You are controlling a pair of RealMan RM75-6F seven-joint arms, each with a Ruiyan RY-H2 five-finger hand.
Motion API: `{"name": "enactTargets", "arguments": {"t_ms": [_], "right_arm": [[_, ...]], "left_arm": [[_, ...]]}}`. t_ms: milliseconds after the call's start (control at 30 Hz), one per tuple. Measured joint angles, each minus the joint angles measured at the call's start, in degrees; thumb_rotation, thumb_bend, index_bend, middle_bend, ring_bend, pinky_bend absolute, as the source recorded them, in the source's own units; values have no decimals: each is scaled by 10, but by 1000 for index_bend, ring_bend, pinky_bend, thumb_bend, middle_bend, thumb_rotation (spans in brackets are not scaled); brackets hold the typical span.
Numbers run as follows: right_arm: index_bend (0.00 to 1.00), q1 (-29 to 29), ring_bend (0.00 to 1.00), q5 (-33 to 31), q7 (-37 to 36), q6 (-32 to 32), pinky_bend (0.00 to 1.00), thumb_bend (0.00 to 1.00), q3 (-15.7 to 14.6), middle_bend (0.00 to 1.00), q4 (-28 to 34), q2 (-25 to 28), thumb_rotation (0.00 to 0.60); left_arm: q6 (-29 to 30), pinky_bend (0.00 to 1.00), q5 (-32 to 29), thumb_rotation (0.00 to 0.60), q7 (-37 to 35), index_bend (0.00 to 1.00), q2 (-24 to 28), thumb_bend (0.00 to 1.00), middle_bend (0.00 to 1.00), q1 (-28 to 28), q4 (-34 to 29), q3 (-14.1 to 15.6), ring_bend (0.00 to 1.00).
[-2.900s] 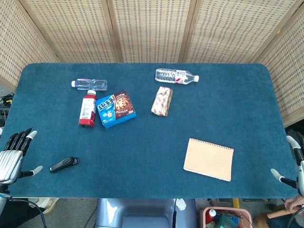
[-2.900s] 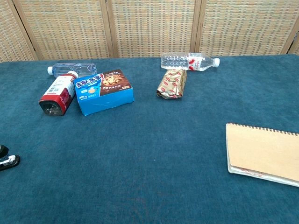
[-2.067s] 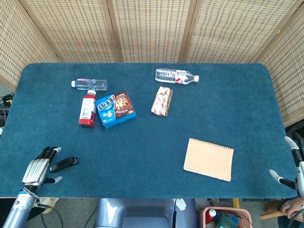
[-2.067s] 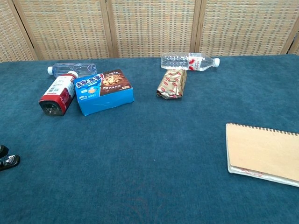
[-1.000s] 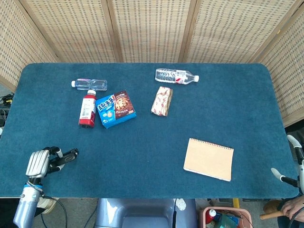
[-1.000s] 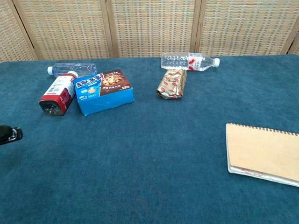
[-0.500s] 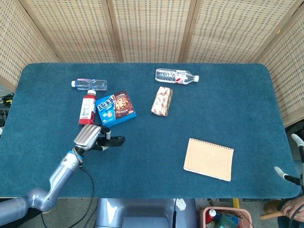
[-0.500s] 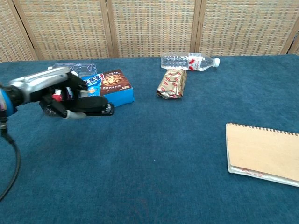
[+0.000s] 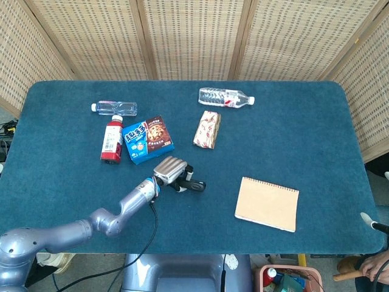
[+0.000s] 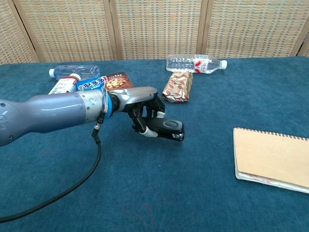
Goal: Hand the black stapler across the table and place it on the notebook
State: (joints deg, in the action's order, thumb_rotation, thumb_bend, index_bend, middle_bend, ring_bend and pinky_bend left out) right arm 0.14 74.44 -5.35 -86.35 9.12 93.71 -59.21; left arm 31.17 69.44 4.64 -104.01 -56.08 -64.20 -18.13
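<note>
My left hand (image 9: 172, 170) grips the black stapler (image 9: 193, 185) by its rear end and holds it just above the blue table, near the middle front. In the chest view the left hand (image 10: 143, 107) has its fingers curled over the stapler (image 10: 165, 129), whose free end points right. The tan spiral notebook (image 9: 267, 204) lies flat to the right of the stapler, a short gap away, and shows at the right edge as the notebook (image 10: 273, 157) in the chest view. Of my right hand (image 9: 368, 221) only a thumb tip shows at the table's right front corner, stretched out with nothing on it.
Behind the left hand lie a blue cookie box (image 9: 148, 140), a red bottle (image 9: 111, 140) and a clear bottle (image 9: 114, 108). A gold snack packet (image 9: 207, 129) and a water bottle (image 9: 225, 97) lie at the back centre. Wicker screens stand behind the table.
The left hand closed on the stapler at the near left corner, lifted it and carried it right, now near the table's middle. The right hand slid further off the right edge.
</note>
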Motion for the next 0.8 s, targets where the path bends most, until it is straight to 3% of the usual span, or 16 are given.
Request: {"name": "enactTargets", "arguments": {"t_ms": [100,133,200,267,333,600,800], "right_arm": [[0,-1,0,-5,1,1,0,57,1,0,-1,0,600],[0,-1,0,-5,0,2,0,57,1,0,-1,0,600],[0,-2,0,-6,0,2,0,58,2,0,-1,0,600],[0,-2,0,-5,-1,2,0,57,2,0,-1,0,600],[0,-2,0,-4,-1,1,0,57,2,0,0,0,600],[0,-2,0,2,-6,0,0,58,2,0,2,2,600],[0,-2,0,7,-6,0,0,57,1,0,4,3,600]], "left_arm": [[1,462,-2,600,6,615,-16,418,519,-13,14,2,452],[1,404,-3,600,8,588,-20,415,459,-15,17,4,401],[1,251,-6,600,11,468,-25,350,281,-19,24,9,213],[-4,73,-12,600,14,266,-27,236,71,-22,25,13,24],[-12,15,-19,600,14,159,-26,189,9,-23,24,16,0],[-15,0,-46,600,21,6,8,99,0,-24,-13,20,0],[13,0,-43,600,13,0,59,15,0,-10,-72,14,0]]}}
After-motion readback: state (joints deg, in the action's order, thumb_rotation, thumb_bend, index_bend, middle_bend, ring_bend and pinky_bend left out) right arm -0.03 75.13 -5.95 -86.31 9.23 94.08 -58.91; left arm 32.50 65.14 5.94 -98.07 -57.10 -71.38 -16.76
